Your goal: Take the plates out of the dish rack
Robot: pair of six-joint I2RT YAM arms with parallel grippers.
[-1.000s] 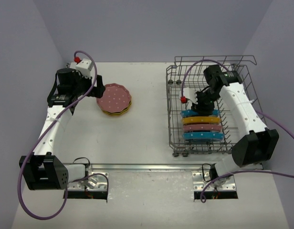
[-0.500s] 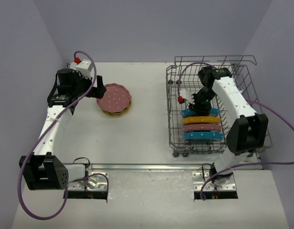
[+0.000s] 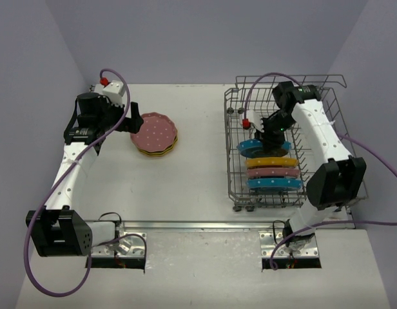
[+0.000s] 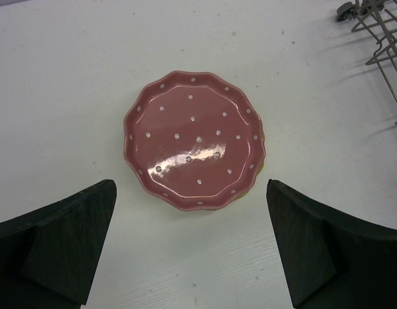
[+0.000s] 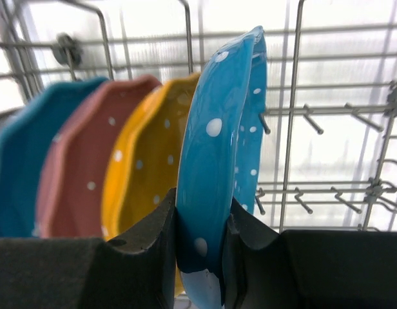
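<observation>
The grey wire dish rack (image 3: 327,90) stands at the right. In it stand a blue plate (image 3: 263,147), an orange-yellow plate (image 3: 274,162), a pink plate (image 3: 271,172) and another blue plate (image 3: 274,183). My right gripper (image 3: 271,133) is shut on the rim of the farthest blue plate (image 5: 218,154), which stands on edge next to the orange-yellow plate (image 5: 144,167). A pink plate (image 3: 153,132) lies on a yellow one on the table at the left. My left gripper (image 4: 192,244) is open and empty, just left of the pink plate (image 4: 193,138).
The rack's upright tines (image 5: 292,129) and wire sides surround my right gripper. A corner of the rack (image 4: 379,32) shows at the top right of the left wrist view. White table (image 3: 198,174) lies between the stack and the rack.
</observation>
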